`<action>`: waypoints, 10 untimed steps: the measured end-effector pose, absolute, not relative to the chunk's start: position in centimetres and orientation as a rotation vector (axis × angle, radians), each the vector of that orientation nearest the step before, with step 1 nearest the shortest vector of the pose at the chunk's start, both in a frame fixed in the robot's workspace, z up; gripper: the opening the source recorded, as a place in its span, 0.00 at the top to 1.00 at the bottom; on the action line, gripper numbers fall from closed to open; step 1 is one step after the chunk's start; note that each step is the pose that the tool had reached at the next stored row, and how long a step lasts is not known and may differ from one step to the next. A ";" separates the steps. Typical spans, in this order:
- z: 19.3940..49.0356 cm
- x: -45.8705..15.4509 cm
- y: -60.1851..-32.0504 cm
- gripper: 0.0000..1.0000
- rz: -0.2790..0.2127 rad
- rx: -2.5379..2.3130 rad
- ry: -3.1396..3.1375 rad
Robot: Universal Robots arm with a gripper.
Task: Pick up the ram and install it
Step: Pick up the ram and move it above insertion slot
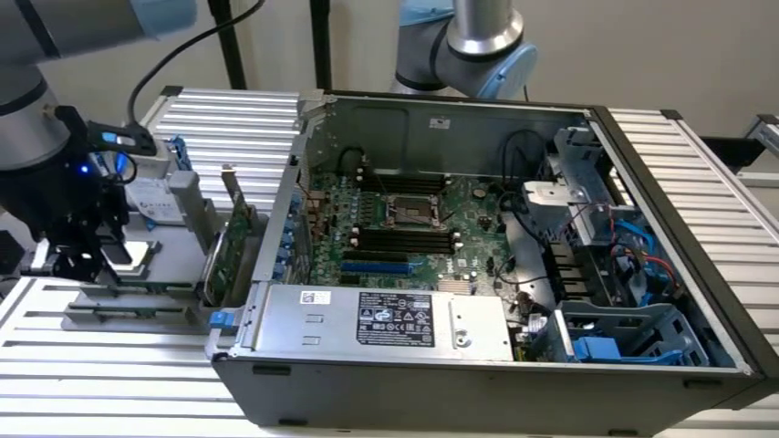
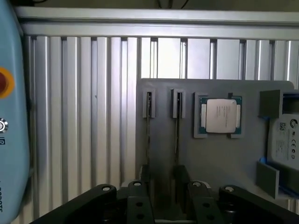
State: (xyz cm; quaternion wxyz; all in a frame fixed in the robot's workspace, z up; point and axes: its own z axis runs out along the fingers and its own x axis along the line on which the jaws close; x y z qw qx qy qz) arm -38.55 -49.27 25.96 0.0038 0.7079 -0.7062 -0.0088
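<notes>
**Item: ram** (image 2: 149,135). Thin board, seen edge-on in the wrist view, standing upright in a slot of the gray holder tray (image 2: 159,88). A second stick (image 2: 176,135) of the same look stands in the neighbouring slot, just beside and parallel. Cannot tell which of the two is meant for this pick.

**Location.** On the tray at the exterior view's left, outside the open computer case (image 1: 681,365). Well apart from the black memory slots (image 1: 402,239) on the motherboard. Not yet lifted, not yet installed.

**Neighbours on the tray.** Processor chip (image 2: 220,115) lying flat in its recess. Hard drive (image 2: 286,140) with blue rails past that. Green expansion card (image 1: 232,246) standing between tray and case.

**Gripper** (image 2: 163,176). Black, directly over the two slots and low above the tray (image 1: 86,260). Jaws apart, nothing between them. Dark fingers (image 2: 183,177) overlapping the near ends of both sticks in the wrist view; contact not certain.

**Handling, judged.**
- Light and stiff, but brittle under bending or twist.
- Chips and bottom contacts best left untouched.
- Flat faces smooth and liable to slip, so a square, moderate pinch suits.
- Best hold: across the two broad faces near the top edge, at mid-length, for a lift straight up out of the slot without tilt.
- Narrow spacing to the neighbouring stick leaves little room for a finger between.
</notes>
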 end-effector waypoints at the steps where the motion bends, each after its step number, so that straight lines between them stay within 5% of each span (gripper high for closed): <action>1: 25.8 -38.5 -49.4 0.00 -0.028 2.219 -2.213; 10: 24.1 -38.5 -50.0 0.00 -0.028 2.225 -2.207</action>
